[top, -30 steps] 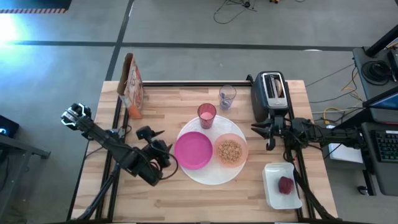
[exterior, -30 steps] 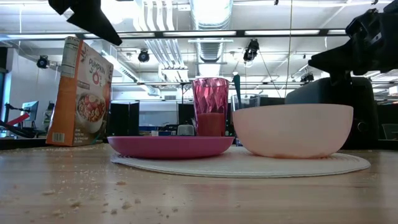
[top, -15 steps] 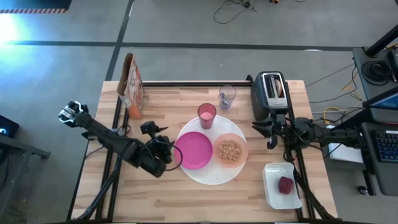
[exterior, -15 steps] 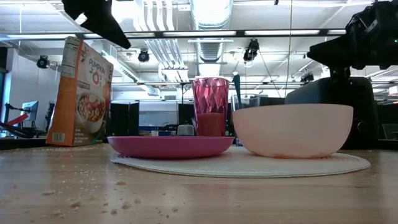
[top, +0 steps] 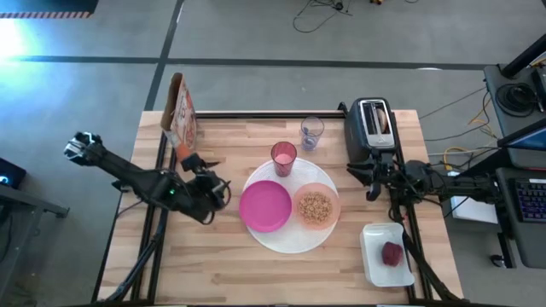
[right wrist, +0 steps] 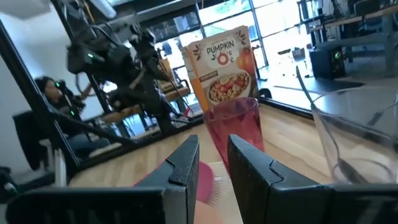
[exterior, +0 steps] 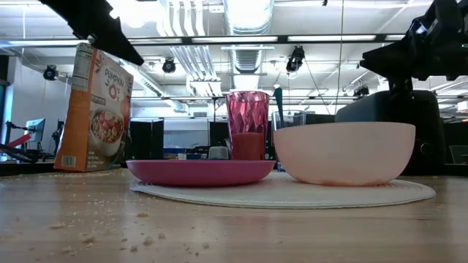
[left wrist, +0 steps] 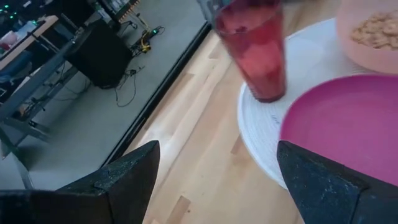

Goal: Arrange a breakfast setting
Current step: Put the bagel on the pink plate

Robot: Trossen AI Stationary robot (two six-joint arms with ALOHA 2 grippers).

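The toaster [exterior: 409, 131] sits mostly hidden behind the peach-orange bowl [exterior: 344, 152]; its slots are seen only from above.

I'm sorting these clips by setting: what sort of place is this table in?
Most likely a lab or open workshop, not a home kitchen. The low view shows exposed ceiling ducts and strip lights; from above, the wooden table stands on a bare grey floor with loose cables, beside a desk with a keyboard.

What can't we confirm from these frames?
- Bowl contents: low view, its own wall hides them; the high view shows cereal.
- Toaster slots: low view, out of sight; high view, too small to tell what's inside.
- Fruit on its tray: absent from low and wrist views.
- Clear cup: right wrist view, cut off by the edge.
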